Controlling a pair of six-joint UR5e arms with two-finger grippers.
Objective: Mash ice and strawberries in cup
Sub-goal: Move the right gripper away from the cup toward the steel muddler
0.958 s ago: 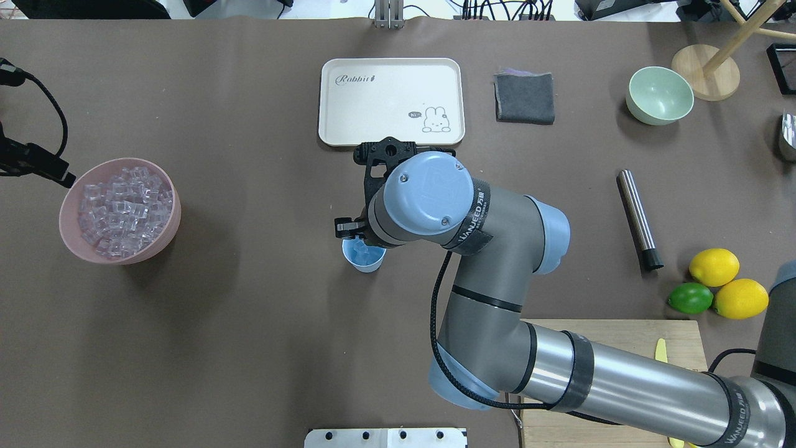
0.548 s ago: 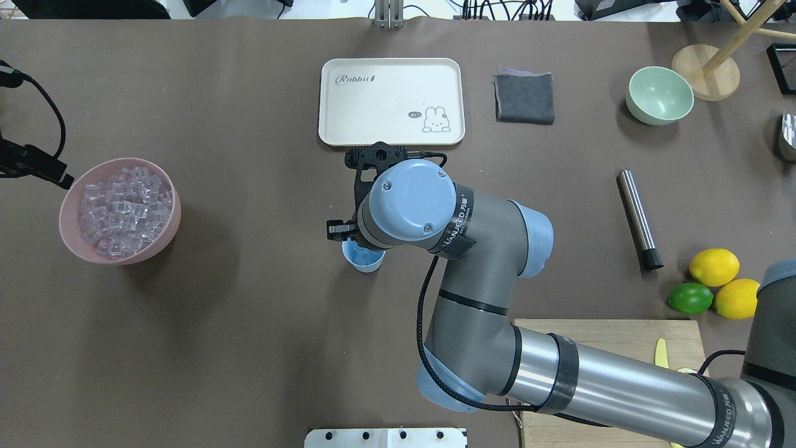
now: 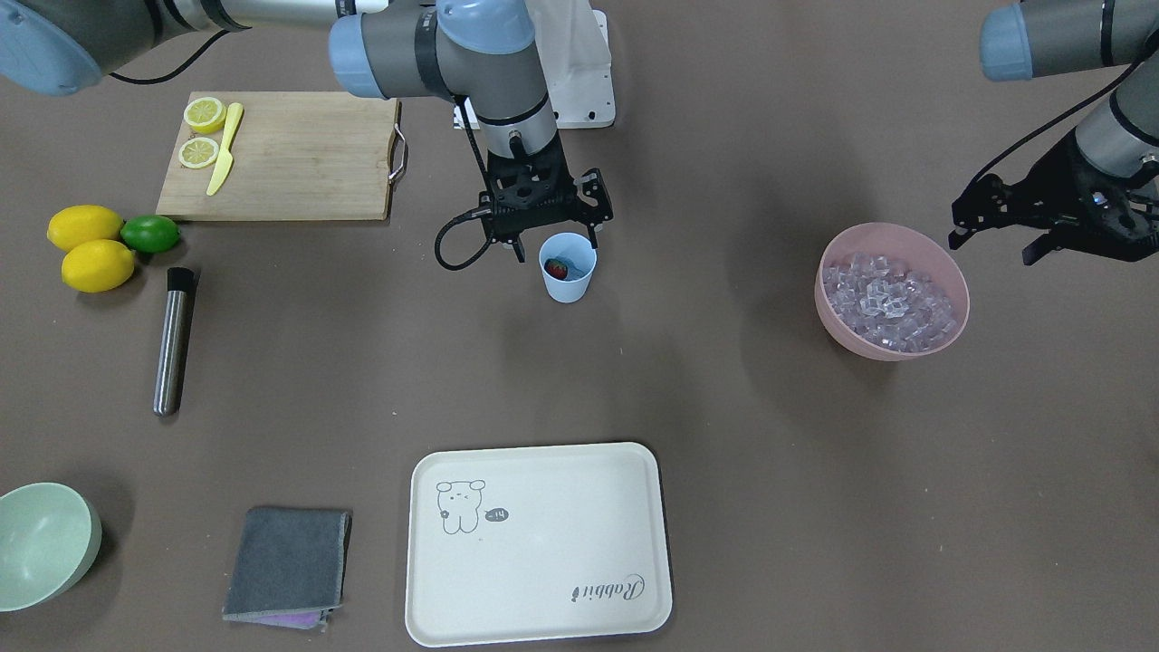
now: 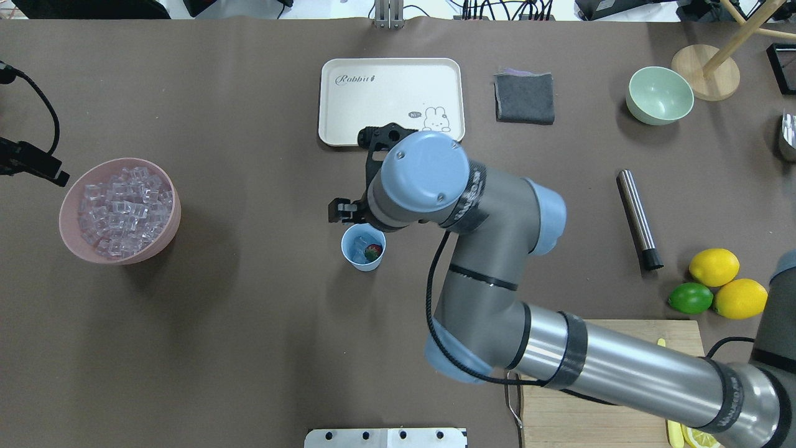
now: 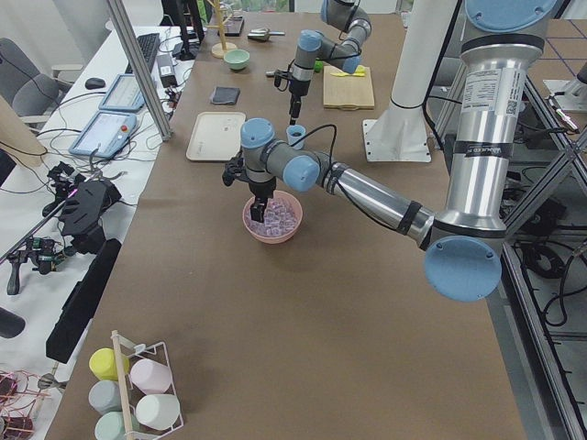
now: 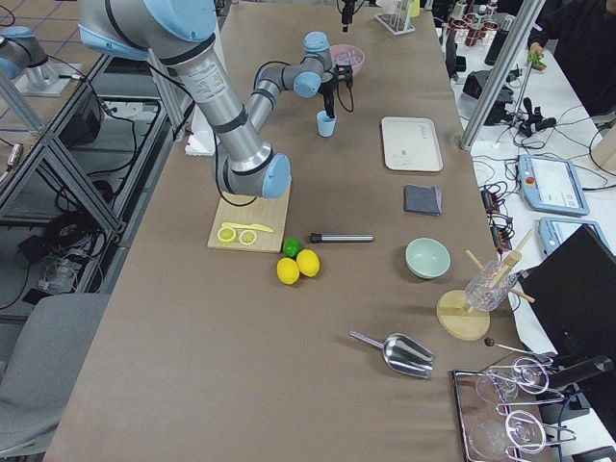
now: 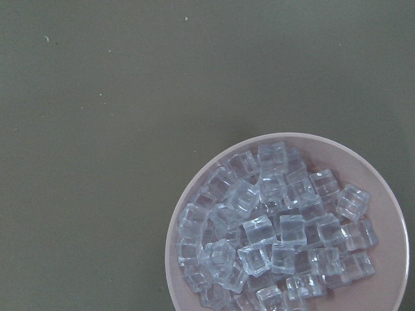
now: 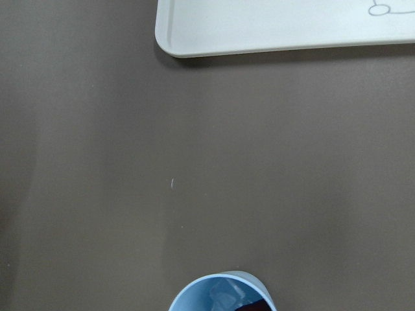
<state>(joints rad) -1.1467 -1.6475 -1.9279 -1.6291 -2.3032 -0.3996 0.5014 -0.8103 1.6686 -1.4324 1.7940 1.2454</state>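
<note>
The light blue cup (image 3: 568,272) (image 4: 362,256) stands mid-table with the red strawberry (image 3: 557,269) (image 4: 373,251) inside it, next to a clear ice cube (image 8: 224,297). My right gripper (image 3: 556,247) hangs open just above the cup's rim on the robot's side, holding nothing. One of its fingers (image 4: 339,210) shows beside the wrist in the overhead view. Several more ice cubes (image 3: 886,299) (image 7: 279,233) fill the pink bowl (image 3: 953,319) (image 4: 65,233). My left gripper (image 3: 992,246) hovers open and empty above the bowl's outer rim.
A steel muddler (image 3: 172,340) lies near two lemons (image 3: 88,246) and a lime (image 3: 150,233). The cutting board (image 3: 299,158) carries lemon slices and a yellow knife. A white tray (image 3: 539,543), grey cloth (image 3: 287,561) and pale green bowl (image 3: 45,543) sit on the operators' side.
My right gripper has opened wide, with its wrist still close over the cup. The strawberry now shows inside the cup. The left arm barely moved.
</note>
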